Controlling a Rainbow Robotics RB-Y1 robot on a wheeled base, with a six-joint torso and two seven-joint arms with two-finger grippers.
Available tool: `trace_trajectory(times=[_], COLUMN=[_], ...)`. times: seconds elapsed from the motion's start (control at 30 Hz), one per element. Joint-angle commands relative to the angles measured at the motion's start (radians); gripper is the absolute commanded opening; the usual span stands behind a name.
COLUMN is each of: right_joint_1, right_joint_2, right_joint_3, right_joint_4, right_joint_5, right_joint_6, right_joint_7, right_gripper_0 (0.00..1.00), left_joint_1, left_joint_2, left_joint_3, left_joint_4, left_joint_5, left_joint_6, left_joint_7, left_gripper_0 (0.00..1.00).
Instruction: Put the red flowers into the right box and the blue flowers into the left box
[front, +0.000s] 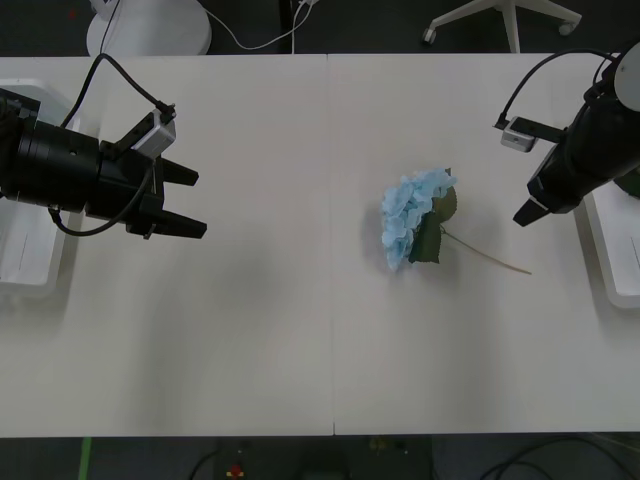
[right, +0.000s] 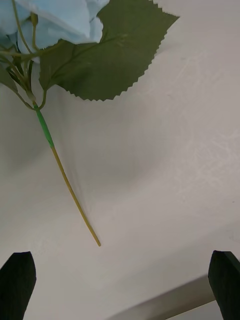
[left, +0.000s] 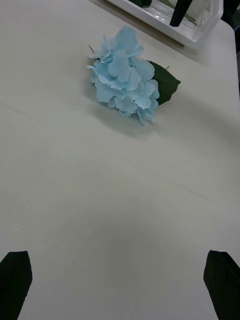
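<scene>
White table (front: 250, 350), 1 blue flower (front: 410, 225), both boxes cropped, left tool (front: 185, 200) released, right tool (front: 527, 213) seemingly released.

I see one blue flower (front: 412, 226) on the bench (front: 280, 340): its fluffy head is pale sky blue, its saw-edged leaves (right: 107, 52) are dull dark green, and its thin stem (right: 75, 197) is tan-yellow with a short bright green wrap near the top. The bench is plain off-white, with a faint seam line down the middle. My left end effector (front: 188, 201) has black fingers on a black arm (a small grey camera block sits on top). My right end effector (front: 527, 212) is black too. The left box (front: 28, 255) and the right box (front: 612, 250) are both white
</scene>
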Motion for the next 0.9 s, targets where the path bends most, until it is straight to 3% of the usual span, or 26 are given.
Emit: trace_trajectory(times=[0.03, 0.47, 0.9], right_joint_1=[0.03, 0.07, 0.078], right_joint_2=[0.008, 0.118, 0.221], right_joint_3=[0.001, 0.111, 0.114], right_joint_4=[-0.009, -0.009, 0.0], right_joint_5=[0.015, 0.021, 0.114], right_joint_6=[-0.023, -0.236, -0.299], right_joint_7=[0.035, -0.055, -0.147], right_gripper_0=[1.0, 1.0, 1.0], left_joint_1=[-0.04, -0.04, -0.04], left_joint_2=[0.033, 0.033, 0.033], left_joint_3=[-0.005, -0.005, -0.005], left_joint_4=[-0.009, -0.009, -0.009], left_joint_5=[0.012, 0.012, 0.012], left_joint_6=[-0.008, -0.008, -0.008], left_joint_7=[-0.074, -0.074, -0.074], left_gripper_0=[1.0, 1.0, 1.0])
